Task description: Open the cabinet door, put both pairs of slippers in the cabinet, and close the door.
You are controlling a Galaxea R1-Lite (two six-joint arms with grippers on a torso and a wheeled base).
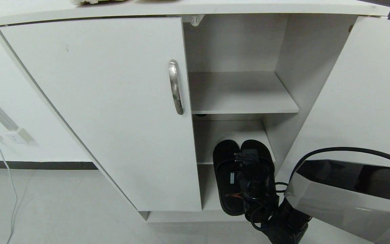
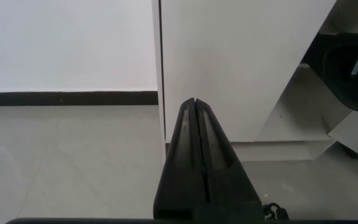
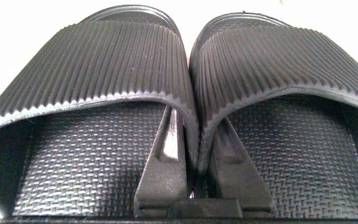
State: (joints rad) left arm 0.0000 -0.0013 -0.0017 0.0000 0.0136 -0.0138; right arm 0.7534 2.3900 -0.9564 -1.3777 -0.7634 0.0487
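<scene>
Slippers [image 3: 104, 81] side by side, right fingers [image 3: 166, 155] clamped on their touching inner edges; left fingers [image 2: 183, 152] together

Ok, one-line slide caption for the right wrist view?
Right tool pinches the black slippers together by their touching inner strap edges.

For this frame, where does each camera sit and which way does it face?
Head view: high up, looking down at the cabinet front; right arm shows lower right.
Left wrist view: low near the floor, facing the closed door; left gripper shut.
Right wrist view: just behind the right gripper, clamped on the black slippers.
Shared: head and left wrist views both show those slippers.
</scene>
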